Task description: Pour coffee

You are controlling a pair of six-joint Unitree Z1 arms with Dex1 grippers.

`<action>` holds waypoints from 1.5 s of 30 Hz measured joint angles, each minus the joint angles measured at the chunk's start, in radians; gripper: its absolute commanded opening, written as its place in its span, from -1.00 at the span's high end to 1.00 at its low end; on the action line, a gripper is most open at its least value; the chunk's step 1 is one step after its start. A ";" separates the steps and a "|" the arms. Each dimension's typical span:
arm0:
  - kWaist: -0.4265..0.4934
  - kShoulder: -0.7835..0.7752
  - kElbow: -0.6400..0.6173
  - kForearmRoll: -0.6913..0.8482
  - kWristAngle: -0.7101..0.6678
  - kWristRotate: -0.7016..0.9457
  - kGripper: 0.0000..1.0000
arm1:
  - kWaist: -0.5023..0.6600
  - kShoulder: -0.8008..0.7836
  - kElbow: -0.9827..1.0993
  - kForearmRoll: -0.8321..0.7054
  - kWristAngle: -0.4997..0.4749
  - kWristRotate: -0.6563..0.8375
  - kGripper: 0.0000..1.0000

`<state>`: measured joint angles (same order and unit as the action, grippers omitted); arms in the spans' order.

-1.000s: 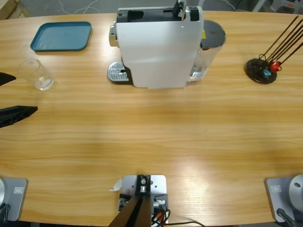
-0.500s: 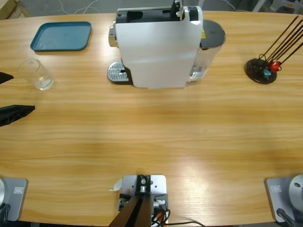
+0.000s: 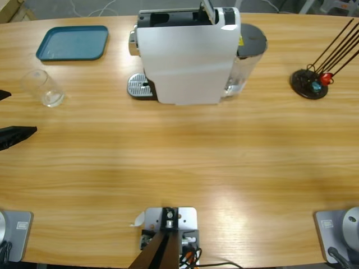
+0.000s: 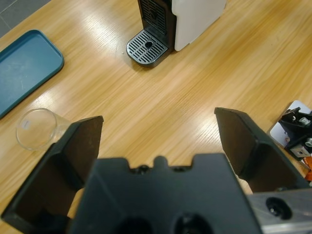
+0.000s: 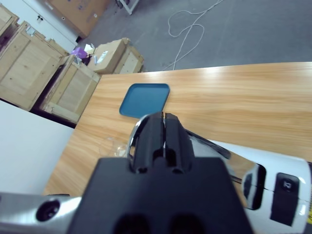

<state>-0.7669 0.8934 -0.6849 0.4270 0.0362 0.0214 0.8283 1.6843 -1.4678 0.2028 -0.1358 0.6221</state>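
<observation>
Two black jaws of the left gripper (image 3: pixel 19 113) stood wide apart at the table's left edge, holding nothing. The clear glass (image 3: pixel 42 87) sat upright just beyond them, up and slightly right in the high view, near the upper jaw's line rather than between the two. No coffee could be made out in it; it looked empty. This arm was plainly the nearer one, so I judged any grasp would need a short reach forward with a shift toward the glass. Further right lay the teal tray (image 3: pixel 73 42), then the round drip grate (image 3: pixel 137 86), well apart from the glass, at the foot of the white coffee machine (image 3: pixel 188 61). Above the machine the right gripper (image 5: pixel 163 122) had its jaws closed together against a chrome lever (image 5: pixel 132 139); whether it pinched it I could not tell. A yellow label (image 3: pixel 242 40) was too small to read. A black stand of rods (image 3: pixel 308 84) stood far right.
</observation>
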 measured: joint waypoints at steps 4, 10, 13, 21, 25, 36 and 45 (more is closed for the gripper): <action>0.003 -0.003 0.002 0.000 0.000 0.000 -0.97 | 0.015 0.025 -0.003 -0.012 0.011 0.024 1.00; 0.005 -0.003 0.003 0.000 -0.001 0.000 -0.97 | 0.022 0.054 -0.003 -0.025 0.048 0.051 1.00; 0.005 -0.003 0.003 0.000 -0.001 0.000 -0.97 | 0.022 0.065 -0.004 -0.028 0.060 0.051 1.00; 0.011 -0.003 0.003 0.000 -0.001 0.000 -0.97 | 0.027 0.126 -0.013 -0.040 0.096 0.061 1.00; 0.019 -0.003 0.003 0.002 -0.004 0.000 -0.97 | 0.033 0.154 0.003 -0.077 0.096 0.062 1.00; 0.066 -0.010 0.003 0.007 -0.005 0.000 -0.97 | 0.034 0.175 0.040 -0.129 0.109 0.091 1.00; 0.109 -0.017 0.003 0.007 -0.025 0.000 -0.97 | 0.033 0.195 0.046 -0.147 0.117 0.102 1.00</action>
<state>-0.6576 0.8768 -0.6817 0.4339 0.0116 0.0214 0.8618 1.8789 -1.4219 0.0554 -0.0187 0.7238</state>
